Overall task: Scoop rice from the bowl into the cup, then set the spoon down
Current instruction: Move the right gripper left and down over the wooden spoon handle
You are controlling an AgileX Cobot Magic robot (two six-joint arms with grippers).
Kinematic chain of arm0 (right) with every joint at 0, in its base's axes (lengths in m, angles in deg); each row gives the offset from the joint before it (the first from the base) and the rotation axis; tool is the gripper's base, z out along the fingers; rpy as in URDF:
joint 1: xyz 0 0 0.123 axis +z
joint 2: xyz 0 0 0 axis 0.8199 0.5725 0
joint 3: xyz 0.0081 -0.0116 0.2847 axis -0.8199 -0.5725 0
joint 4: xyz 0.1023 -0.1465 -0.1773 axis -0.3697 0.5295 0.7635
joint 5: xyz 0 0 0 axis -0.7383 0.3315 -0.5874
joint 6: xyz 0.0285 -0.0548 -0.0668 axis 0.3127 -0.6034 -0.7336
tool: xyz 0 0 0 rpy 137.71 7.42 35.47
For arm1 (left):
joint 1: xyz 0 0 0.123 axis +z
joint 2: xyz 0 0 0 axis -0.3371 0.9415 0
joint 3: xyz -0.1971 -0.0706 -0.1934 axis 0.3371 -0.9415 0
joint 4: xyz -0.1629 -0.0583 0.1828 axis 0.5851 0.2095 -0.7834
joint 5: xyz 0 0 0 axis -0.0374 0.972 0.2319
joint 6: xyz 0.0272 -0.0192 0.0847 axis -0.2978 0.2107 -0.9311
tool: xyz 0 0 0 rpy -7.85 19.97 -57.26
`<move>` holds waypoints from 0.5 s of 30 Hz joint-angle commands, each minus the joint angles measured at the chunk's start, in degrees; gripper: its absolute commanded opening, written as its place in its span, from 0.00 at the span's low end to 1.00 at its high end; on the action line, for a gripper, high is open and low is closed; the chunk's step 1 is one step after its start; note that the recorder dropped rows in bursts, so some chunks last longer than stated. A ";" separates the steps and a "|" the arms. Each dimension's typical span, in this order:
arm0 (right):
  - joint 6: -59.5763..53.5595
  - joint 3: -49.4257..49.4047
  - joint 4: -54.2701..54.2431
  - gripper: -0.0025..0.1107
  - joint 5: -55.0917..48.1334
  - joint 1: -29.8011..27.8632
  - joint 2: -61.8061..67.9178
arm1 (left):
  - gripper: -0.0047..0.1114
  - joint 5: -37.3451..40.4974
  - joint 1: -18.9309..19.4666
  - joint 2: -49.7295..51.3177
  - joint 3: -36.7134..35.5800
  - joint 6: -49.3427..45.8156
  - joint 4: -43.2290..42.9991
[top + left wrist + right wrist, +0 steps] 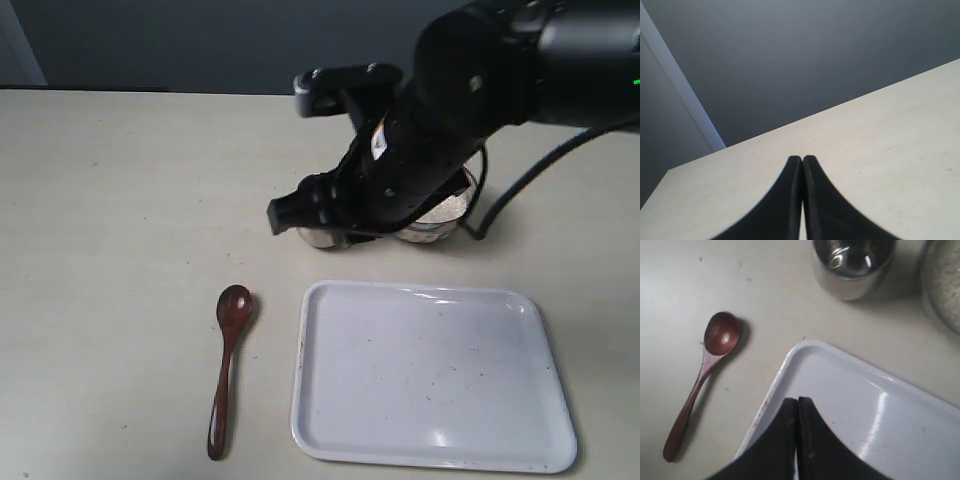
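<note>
Scooping looks not yet begun: your right end effector [796, 401], closed tight and empty over the tray [850, 405], must open and drop onto the spoon [692, 397] lying on the surface [765, 290].

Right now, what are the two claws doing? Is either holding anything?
Left gripper: closed, holding nothing.
Right gripper: closed, holding nothing; the spoon lies untouched.

Wooden spoon [695, 390]: finished in a glossy dark reddish-brown. The tray [430, 400] seen beneath the right gripper [796, 401] jaws is plain white. The cup [852, 282] is done in mirror-like silver, and the rice [947, 285] is off-white. Right and left gripper [802, 158] are coloured black, and the table [110, 200] pale beige.
</note>
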 commanded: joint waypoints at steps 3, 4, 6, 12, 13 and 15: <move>-11.96 5.36 -5.40 0.08 3.80 5.18 5.04 | 0.04 -0.09 -0.50 -0.31 0.13 0.29 -0.06; -14.71 6.25 -7.86 0.13 4.09 5.71 5.49 | 0.04 -0.09 -0.50 -0.31 0.13 0.29 -0.06; -17.29 8.03 -11.63 0.28 4.19 6.00 6.18 | 0.04 -0.09 -0.50 -0.31 0.13 0.29 -0.06; -9.75 11.82 -13.35 0.49 0.54 6.11 9.84 | 0.04 -0.09 -0.50 -0.31 0.13 0.29 -0.06; -8.14 12.26 -13.35 0.49 -0.84 6.39 10.83 | 0.04 -0.09 -0.50 -0.31 0.13 0.29 -0.06; -3.98 13.06 -13.48 0.49 -3.15 7.25 13.09 | 0.04 -0.09 -0.50 -0.31 0.13 0.29 -0.06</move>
